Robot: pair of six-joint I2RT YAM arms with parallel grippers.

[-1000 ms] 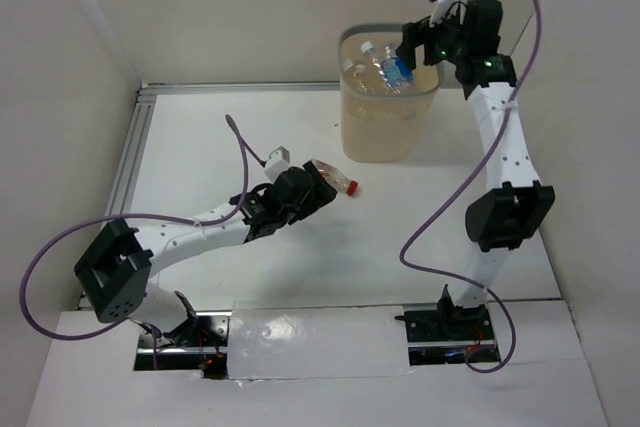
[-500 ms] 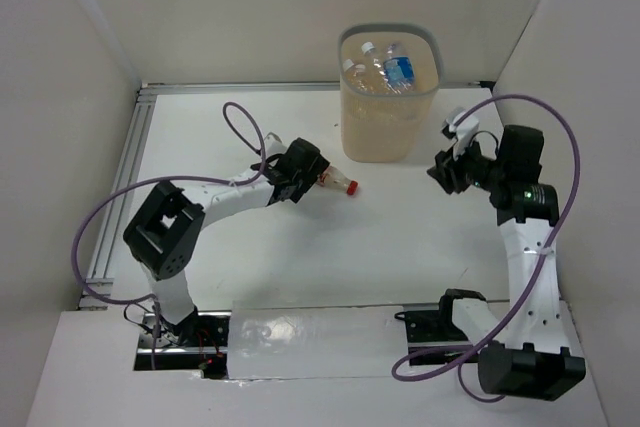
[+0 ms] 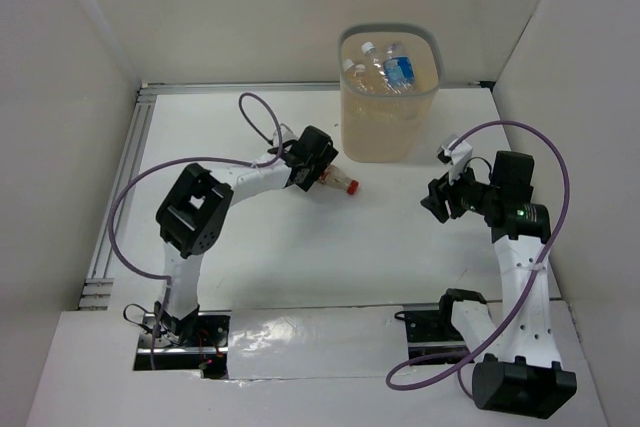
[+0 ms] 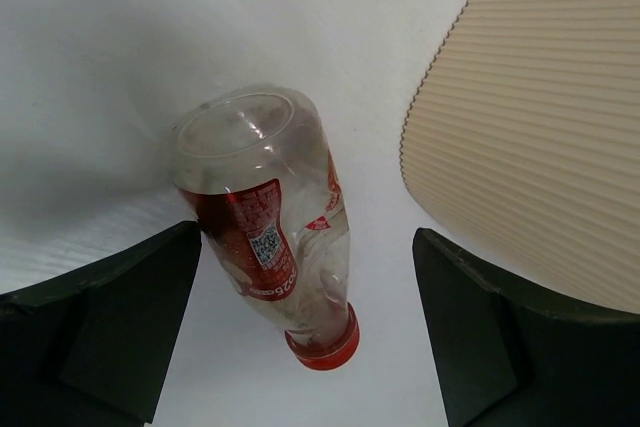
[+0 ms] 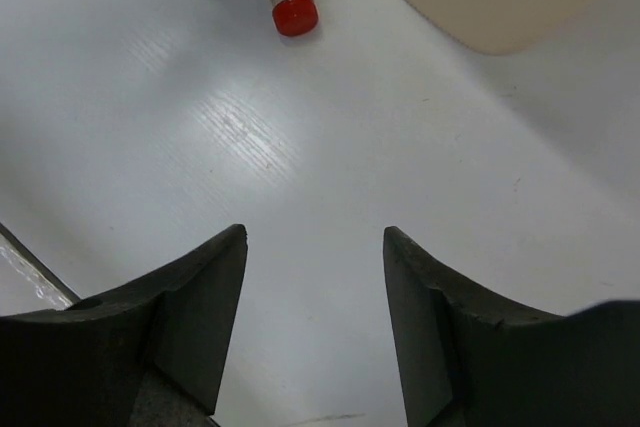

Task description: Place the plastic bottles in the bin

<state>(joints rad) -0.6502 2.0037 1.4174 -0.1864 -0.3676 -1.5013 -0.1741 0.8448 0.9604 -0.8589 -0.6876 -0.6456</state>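
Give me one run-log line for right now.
left gripper: open around red-capped bottle lying on table | right gripper: open, empty | bin: several bottles inside

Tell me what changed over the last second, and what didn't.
The right gripper pulled back from above the bin to a spot right of it and nearer the bases, jaws apart and empty. The left gripper slid farther out toward the bin, open, straddling the red-capped bottle without closing. That bottle lies where it was; the bin and the bottles in it look unchanged.
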